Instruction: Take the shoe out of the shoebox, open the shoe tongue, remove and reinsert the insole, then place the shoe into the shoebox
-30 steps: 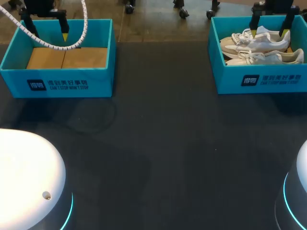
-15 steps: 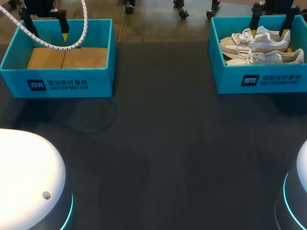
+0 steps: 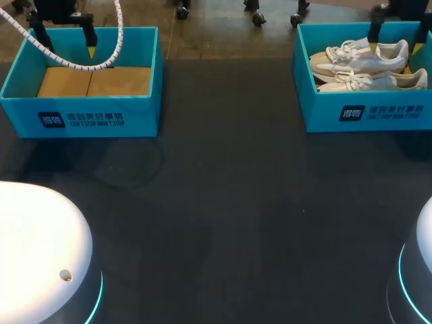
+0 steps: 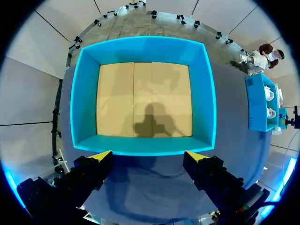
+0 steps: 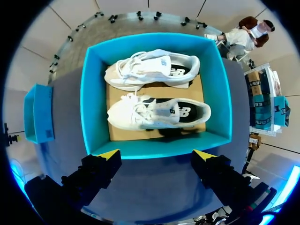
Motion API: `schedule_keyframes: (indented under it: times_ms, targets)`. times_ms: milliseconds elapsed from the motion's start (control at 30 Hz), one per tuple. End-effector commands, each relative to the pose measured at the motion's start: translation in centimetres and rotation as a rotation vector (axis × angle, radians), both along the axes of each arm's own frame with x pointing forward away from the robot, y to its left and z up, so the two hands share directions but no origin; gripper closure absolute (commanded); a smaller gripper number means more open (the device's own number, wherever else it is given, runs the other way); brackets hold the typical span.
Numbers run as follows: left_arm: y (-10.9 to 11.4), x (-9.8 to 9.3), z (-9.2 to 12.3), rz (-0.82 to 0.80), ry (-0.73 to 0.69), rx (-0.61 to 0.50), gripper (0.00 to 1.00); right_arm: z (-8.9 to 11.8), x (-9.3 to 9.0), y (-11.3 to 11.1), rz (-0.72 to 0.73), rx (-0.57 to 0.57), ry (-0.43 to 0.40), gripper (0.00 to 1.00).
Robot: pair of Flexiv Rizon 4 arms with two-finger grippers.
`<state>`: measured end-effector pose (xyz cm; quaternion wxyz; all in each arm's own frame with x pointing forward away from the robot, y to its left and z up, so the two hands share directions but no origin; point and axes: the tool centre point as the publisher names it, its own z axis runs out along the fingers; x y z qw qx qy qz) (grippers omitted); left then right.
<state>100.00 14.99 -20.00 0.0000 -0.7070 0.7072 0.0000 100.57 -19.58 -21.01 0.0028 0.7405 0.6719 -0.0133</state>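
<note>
Two white shoes stand on their soles in the right blue shoebox (image 3: pixel 324 111), one shoe (image 3: pixel 354 59) behind the other shoe (image 3: pixel 371 81). My right gripper (image 3: pixel 395 46) hangs open above this box, over the shoes' heel end, touching nothing. In the right wrist view both shoes (image 5: pixel 154 70) (image 5: pixel 159 112) lie ahead of the open right gripper (image 5: pixel 156 154), which is over the box's near wall (image 5: pixel 154 147). My left gripper (image 3: pixel 66 47) stands open above the left blue shoebox (image 3: pixel 81 118). That box (image 4: pixel 143 49) holds only a cardboard floor, ahead of the left gripper (image 4: pixel 147 155).
The dark table (image 3: pixel 223 202) stretches between the two boxes and toward the front. Both arm bases (image 3: pixel 40 256) (image 3: pixel 415 270) stand at the near corners. A white spiral cable (image 3: pixel 101 62) hangs over the left box's back.
My right gripper has shifted to the right above the shoebox with the shoes. The left gripper and both boxes stay where they were.
</note>
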Motion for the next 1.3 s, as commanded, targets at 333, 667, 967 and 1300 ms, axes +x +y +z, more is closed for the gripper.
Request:
schedule_keyframes:
  times_ms: [333, 667, 967, 1300]
  targets:
    - [0.0, 0.0, 0.0, 0.0, 0.0, 0.0, 0.0, -2.1, 0.4, -1.7, -0.01, 0.024, 0.027, 0.0]
    - [0.0, 0.0, 0.0, 0.0, 0.0, 0.0, 0.0, -2.1, 0.4, -1.7, -0.01, 0.024, 0.027, 0.0]
    - [0.0, 0.0, 0.0, 0.0, 0.0, 0.0, 0.0, -2.4, -0.4, -2.4, -0.016, 0.006, 0.006, 0.0]
    - [0.0, 0.0, 0.0, 0.0, 0.0, 0.0, 0.0, -4.4, -1.0, -5.0, -0.04, -0.009, 0.003, 0.0]
